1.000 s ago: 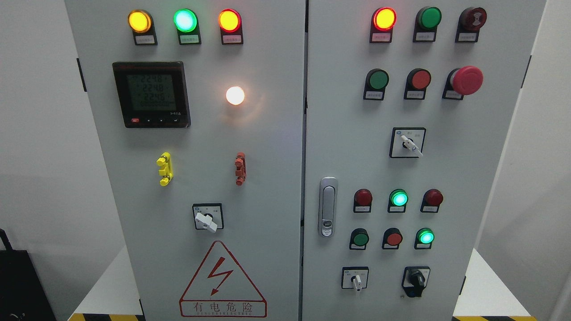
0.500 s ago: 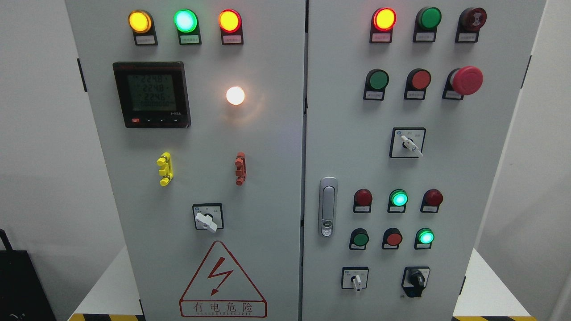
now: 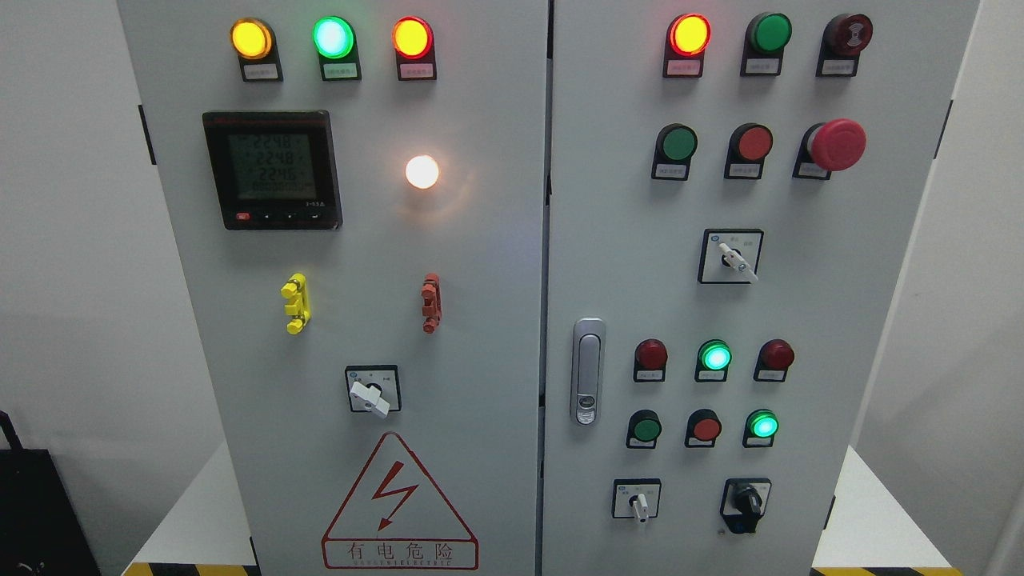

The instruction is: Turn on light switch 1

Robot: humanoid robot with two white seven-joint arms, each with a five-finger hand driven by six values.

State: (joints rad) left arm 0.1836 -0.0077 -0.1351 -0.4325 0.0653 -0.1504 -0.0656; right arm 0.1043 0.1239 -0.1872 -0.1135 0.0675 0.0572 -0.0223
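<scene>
Head view shows four rotary switches, one (image 3: 373, 396) perhaps the light switch, on the cabinet (image 3: 480, 320); neither hand visible.

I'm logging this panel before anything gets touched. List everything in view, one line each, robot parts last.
Cabinet doors: 2, grey, side by side.
Lit lamps: 7; left door yellow, green, red on top, white bulb below; right door red on top, two green lower down.
Unlit round buttons or lamps: 7, green or red, right door.
Mushroom button: 1, red, upper right.
Buzzer: 1, dark red, top right.
Meter: 1, black, left door.
Clips: 2, yellow and orange-red, left door.
Rotary switches: 4; three white, one black.
Door latch: 1, silver.
Warning triangle: 1, red.
Robot hands: none in view.
</scene>
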